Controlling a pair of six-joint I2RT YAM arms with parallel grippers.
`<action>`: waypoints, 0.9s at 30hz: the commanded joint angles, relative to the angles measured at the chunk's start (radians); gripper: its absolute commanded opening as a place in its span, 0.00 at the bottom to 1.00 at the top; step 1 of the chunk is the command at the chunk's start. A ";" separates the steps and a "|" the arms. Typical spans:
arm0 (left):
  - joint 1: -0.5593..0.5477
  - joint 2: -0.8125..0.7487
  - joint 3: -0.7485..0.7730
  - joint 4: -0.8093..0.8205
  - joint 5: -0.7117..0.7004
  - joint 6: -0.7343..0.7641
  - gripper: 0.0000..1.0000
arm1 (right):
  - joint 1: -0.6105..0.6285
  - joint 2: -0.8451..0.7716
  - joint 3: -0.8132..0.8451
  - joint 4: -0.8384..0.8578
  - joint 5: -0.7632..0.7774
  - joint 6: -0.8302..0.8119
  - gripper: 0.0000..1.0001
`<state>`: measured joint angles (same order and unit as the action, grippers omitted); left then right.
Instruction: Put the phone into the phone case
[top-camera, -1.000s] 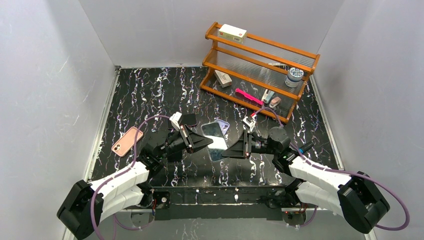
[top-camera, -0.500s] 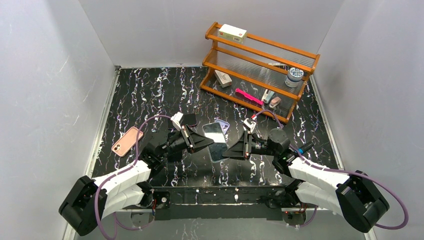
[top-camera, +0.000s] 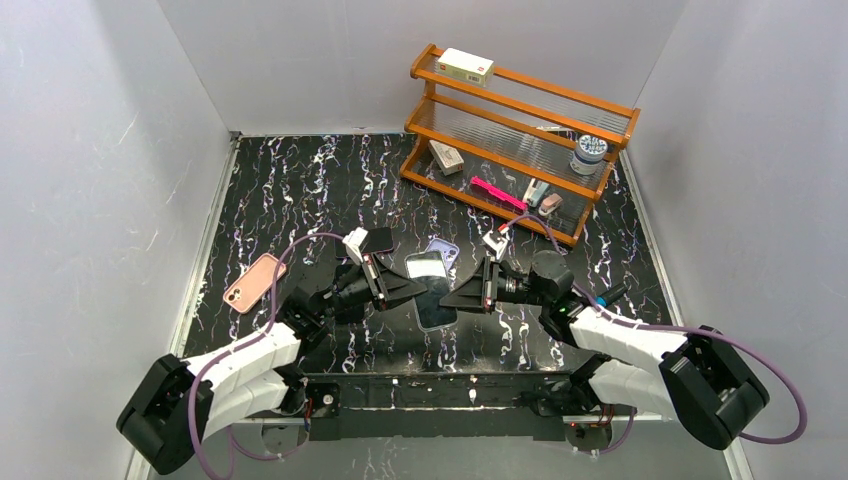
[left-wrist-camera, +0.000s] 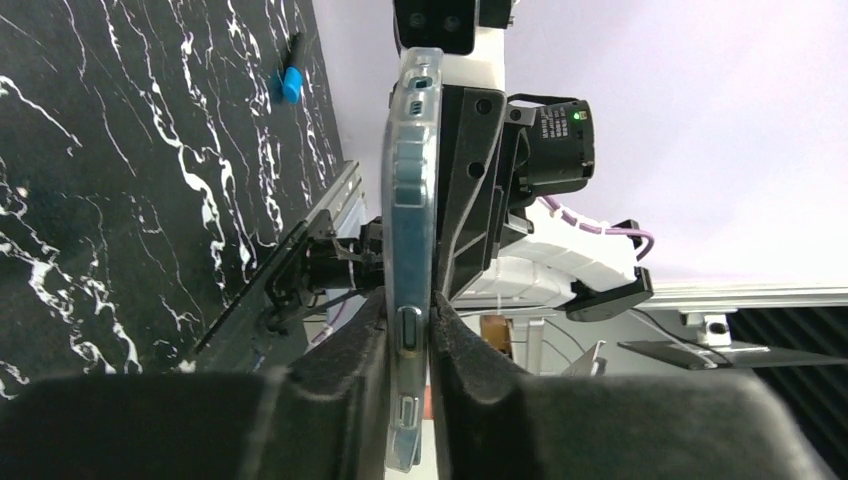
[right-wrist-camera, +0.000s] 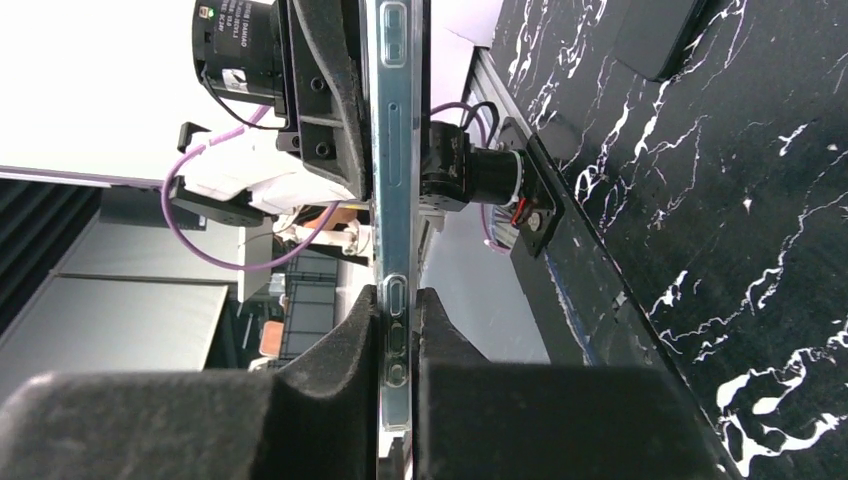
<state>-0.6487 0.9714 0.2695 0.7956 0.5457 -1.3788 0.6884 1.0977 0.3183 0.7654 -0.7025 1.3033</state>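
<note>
Overhead, you have both arms reaching in over the middle of the black, white-veined marble table (top-camera: 300, 180). The left gripper (top-camera: 408, 289) and the right gripper (top-camera: 456, 297) face each other tip to tip, with a flat, dark, glossy-screened phone (top-camera: 436, 303) pinched between them, screen up. Its far end catches a bright reflection, and you cannot tell from here whether it touches the table. Just beyond that far end a lilac rounded corner (top-camera: 445, 248) lies on the table, mostly hidden. A pink phone (top-camera: 253, 283) lies well apart on the left, and an orange wooden three-tier rack (top-camera: 520, 105) stands at the far right with small items on its shelves.

From your left wrist, the left gripper (left-wrist-camera: 405, 305) is closed narrow on a clear, faintly blue soft phone case (left-wrist-camera: 408, 200). You see the case edge-on, running straight away from the camera, its moulded button covers facing you and its near end gripped between the two black fingers (left-wrist-camera: 350, 350). The right arm's black wrist and camera sit directly behind it.

From your right wrist, the right gripper (right-wrist-camera: 397, 300) is likewise closed tight on the phone (right-wrist-camera: 395, 180), a thin silvery edge with side buttons seen edge-on. The black fingers (right-wrist-camera: 345, 340) touch it on both faces, and the left gripper's black body stands just behind. Phone and case lie so close together that you cannot tell whether the phone is seated in the case.
</note>
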 joint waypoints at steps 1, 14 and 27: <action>-0.003 -0.033 -0.001 0.053 0.030 -0.027 0.21 | 0.001 0.011 0.030 0.089 0.064 0.009 0.01; -0.003 -0.074 -0.059 0.020 0.002 -0.067 0.50 | -0.010 -0.010 -0.006 0.128 0.283 0.054 0.01; -0.003 -0.037 -0.056 0.006 0.005 -0.056 0.26 | -0.010 0.001 -0.024 0.120 0.303 0.068 0.01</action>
<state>-0.6479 0.9432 0.2169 0.7761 0.5198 -1.4387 0.6853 1.1072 0.2958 0.7982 -0.4545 1.3823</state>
